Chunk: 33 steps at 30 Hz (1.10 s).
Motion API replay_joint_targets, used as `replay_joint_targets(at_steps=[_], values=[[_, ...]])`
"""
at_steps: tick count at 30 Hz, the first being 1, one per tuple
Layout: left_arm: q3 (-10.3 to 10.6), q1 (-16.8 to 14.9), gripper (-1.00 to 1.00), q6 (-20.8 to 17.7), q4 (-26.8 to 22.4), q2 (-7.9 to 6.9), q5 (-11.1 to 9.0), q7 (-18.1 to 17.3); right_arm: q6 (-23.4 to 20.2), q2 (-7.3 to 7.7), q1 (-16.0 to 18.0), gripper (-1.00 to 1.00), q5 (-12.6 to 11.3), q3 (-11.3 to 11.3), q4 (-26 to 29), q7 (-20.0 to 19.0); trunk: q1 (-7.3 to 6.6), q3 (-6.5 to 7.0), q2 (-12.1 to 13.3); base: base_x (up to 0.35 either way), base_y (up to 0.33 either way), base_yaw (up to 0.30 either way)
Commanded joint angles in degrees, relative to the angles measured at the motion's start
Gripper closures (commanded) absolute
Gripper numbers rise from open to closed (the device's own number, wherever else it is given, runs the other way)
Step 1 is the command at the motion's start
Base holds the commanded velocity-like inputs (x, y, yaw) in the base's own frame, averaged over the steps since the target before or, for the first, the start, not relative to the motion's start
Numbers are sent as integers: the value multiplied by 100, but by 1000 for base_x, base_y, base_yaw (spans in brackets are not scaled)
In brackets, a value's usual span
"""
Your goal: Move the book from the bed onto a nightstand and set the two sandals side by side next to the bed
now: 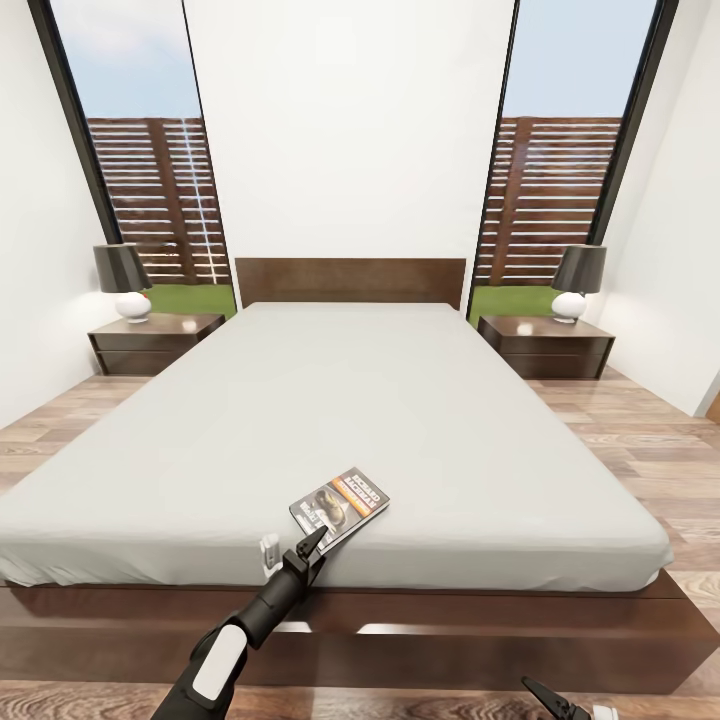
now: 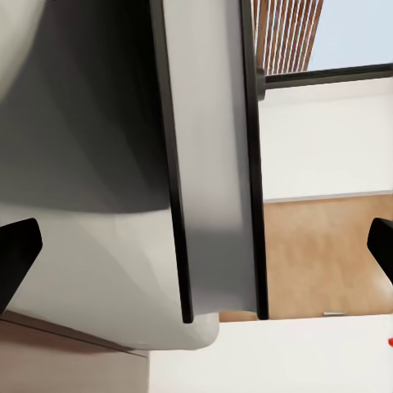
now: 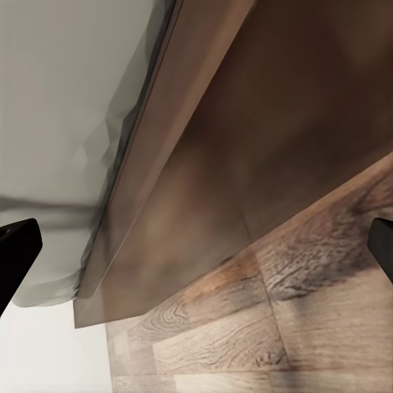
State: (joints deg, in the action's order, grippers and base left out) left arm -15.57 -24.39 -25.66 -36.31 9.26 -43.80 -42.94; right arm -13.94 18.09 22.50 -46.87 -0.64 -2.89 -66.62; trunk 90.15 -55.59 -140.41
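Note:
The book (image 1: 340,507), a thin paperback with an orange band, lies flat on the bed (image 1: 400,420) near the foot edge of the grey mattress. My left gripper (image 1: 293,546) is open at the book's near corner, one fingertip on each side of it. In the left wrist view the book (image 2: 213,164) appears as a thin slab between the widely spread fingertips (image 2: 16,246). My right gripper (image 1: 565,702) hangs open low by the foot of the bed frame (image 3: 205,164), holding nothing. The two sandals are out of view.
A nightstand (image 1: 155,340) with a lamp (image 1: 125,280) stands left of the headboard, and another nightstand (image 1: 545,345) with a lamp (image 1: 578,280) stands right of it. Wood-plank floor (image 1: 640,440) runs along both sides of the bed. Tall windows flank the headboard wall.

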Motion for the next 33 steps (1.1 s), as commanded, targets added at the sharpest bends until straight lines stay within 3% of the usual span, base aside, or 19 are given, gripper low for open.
replay_joint_targets(at_steps=[1, 3, 4, 33], values=[[-25, -4, -100, -45, 1, 6, -15, -13, -56, 1, 9, -100, -24, -5, -19, -26, -1, -5, -2, 0, 0, 0], [-25, -4, -100, -45, 1, 6, -15, -13, -56, 1, 7, -100, -24, -5, -19, -26, -1, -5, -2, 0, 0, 0], [-25, -4, 100, -45, 1, 6, -15, -13, -56, 1, 8, -100, -24, -5, -19, -26, -1, -5, -2, 0, 0, 0], [-23, -4, 100, -77, 1, 10, -15, -20, -56, 1, 8, -100, -24, -6, -19, -27, -1, -5, -2, 0, 0, 0]])
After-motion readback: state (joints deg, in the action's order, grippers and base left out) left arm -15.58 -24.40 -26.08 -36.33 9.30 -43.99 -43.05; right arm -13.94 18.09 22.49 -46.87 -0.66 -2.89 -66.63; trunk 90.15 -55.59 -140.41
